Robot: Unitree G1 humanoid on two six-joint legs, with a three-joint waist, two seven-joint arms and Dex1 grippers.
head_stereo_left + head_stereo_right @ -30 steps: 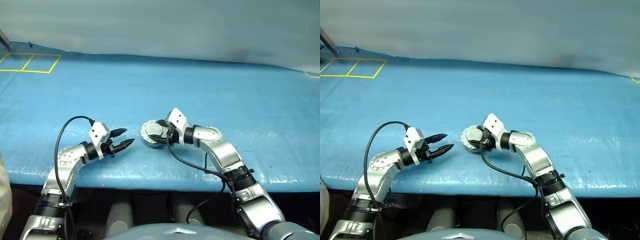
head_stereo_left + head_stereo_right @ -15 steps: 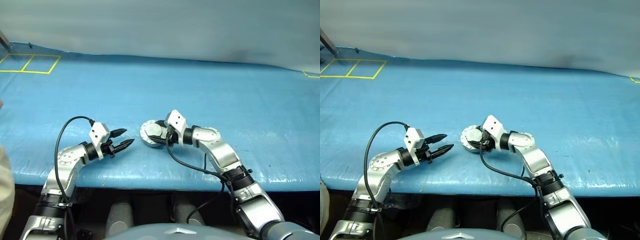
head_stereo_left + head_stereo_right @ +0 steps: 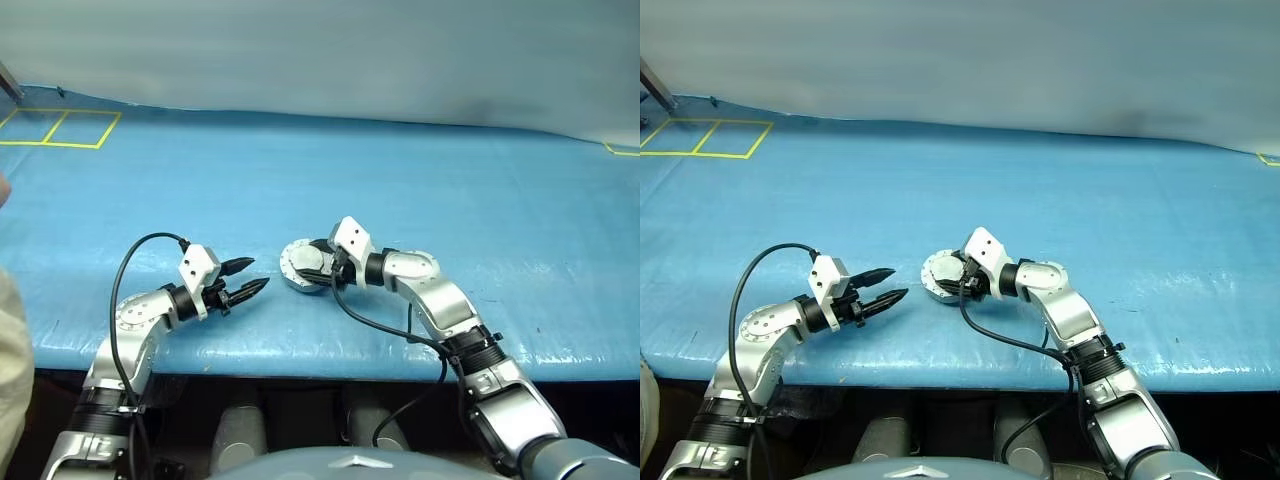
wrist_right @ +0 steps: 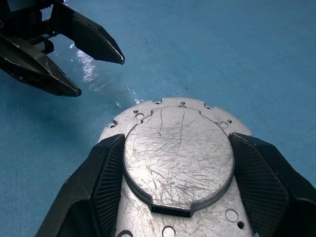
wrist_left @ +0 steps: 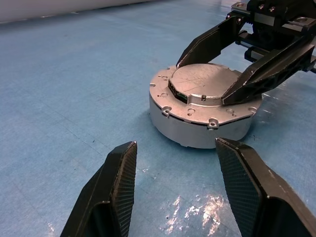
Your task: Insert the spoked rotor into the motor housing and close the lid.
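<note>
Blue sheet covers the table (image 3: 420, 180). The housing (image 5: 202, 111) is seen on it near the front edge, with the lid (image 4: 178, 150) shut on top. The right gripper (image 4: 180, 163) is spread around the lid's raised round part. The left gripper (image 3: 250, 278) is held spread and empty, near the housing.

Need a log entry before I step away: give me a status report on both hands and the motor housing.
Right hand astride closed lid of motor housing, fingers flanking raised plate. Left hand open, empty, apart from it. Blue table around; nothing blocking.
</note>
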